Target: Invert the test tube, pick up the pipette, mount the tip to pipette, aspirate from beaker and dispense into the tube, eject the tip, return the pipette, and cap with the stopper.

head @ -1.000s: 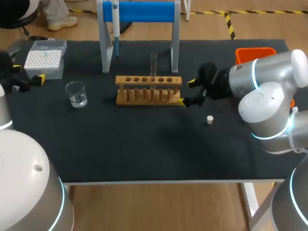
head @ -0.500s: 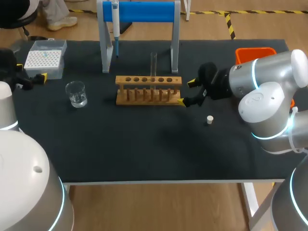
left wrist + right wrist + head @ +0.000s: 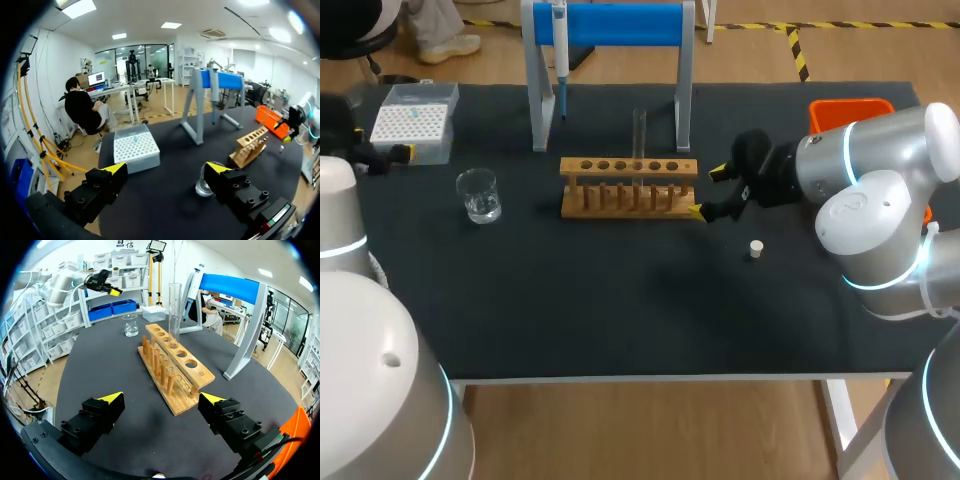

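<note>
A clear test tube [image 3: 639, 130] stands upright in the wooden rack [image 3: 628, 186] at mid-table. My right gripper [image 3: 708, 192] hangs open just off the rack's right end; in its wrist view [image 3: 162, 400] the rack [image 3: 172, 372] and tube [image 3: 174, 310] lie ahead of the fingers. The pipette [image 3: 560, 50] hangs on the blue stand. My left gripper [image 3: 382, 145] is open at the far left beside the tip box [image 3: 413, 122]. In the left wrist view [image 3: 166, 170] the tip box [image 3: 136, 150] is ahead and the beaker [image 3: 204, 185] is partly hidden by one finger. A white stopper [image 3: 756, 247] lies on the mat.
The glass beaker [image 3: 478, 194] stands left of the rack. An orange bin [image 3: 850, 108] sits at the back right. The blue stand's grey legs [image 3: 537, 100] rise behind the rack. The black mat's front half holds nothing but the stopper.
My left arm has reached further in over the table and its gripper has shifted slightly toward the back, next to the tip box. The right arm has not moved.
</note>
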Tool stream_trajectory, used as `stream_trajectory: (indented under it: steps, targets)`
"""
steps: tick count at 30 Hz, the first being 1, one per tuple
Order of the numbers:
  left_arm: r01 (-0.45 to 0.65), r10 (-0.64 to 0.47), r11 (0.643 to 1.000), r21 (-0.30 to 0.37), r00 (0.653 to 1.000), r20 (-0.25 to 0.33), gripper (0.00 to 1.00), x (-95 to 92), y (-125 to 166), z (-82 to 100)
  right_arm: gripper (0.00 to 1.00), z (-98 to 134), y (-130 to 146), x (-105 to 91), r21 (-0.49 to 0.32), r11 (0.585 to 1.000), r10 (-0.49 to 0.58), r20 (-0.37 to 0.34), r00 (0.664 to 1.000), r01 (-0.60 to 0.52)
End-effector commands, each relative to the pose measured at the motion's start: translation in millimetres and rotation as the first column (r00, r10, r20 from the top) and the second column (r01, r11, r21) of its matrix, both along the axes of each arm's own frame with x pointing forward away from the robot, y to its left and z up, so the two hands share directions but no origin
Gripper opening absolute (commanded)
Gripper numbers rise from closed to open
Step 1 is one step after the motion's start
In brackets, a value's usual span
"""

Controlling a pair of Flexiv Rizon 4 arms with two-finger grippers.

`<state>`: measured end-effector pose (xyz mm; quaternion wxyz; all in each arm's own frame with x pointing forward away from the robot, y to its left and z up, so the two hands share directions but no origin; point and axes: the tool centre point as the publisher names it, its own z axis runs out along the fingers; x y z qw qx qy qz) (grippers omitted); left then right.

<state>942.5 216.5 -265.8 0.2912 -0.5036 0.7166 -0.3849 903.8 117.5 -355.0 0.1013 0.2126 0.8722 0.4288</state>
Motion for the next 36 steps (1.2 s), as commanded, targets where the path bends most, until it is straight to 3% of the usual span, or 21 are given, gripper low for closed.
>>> stream_trajectory:
  steps: [1,19,36]
  targets:
    - [-0.037,0.037,0.999,0.019,0.999,-0.008,1.00,42.1,-7,-24.4,1.00,0,-1,-0.1,0.002,1.000,0.002,0.000,1.000,-0.002]
    - [-0.160,0.162,0.986,0.053,0.986,-0.046,1.00,120.8,1,-55.7,1.00,0,-1,-0.1,0.002,1.000,0.002,0.000,1.000,-0.002]
    - [-0.210,0.214,0.976,0.057,0.975,-0.063,1.00,166.3,4,-74.7,1.00,0,-1,-0.1,0.002,1.000,0.002,0.000,1.000,-0.002]
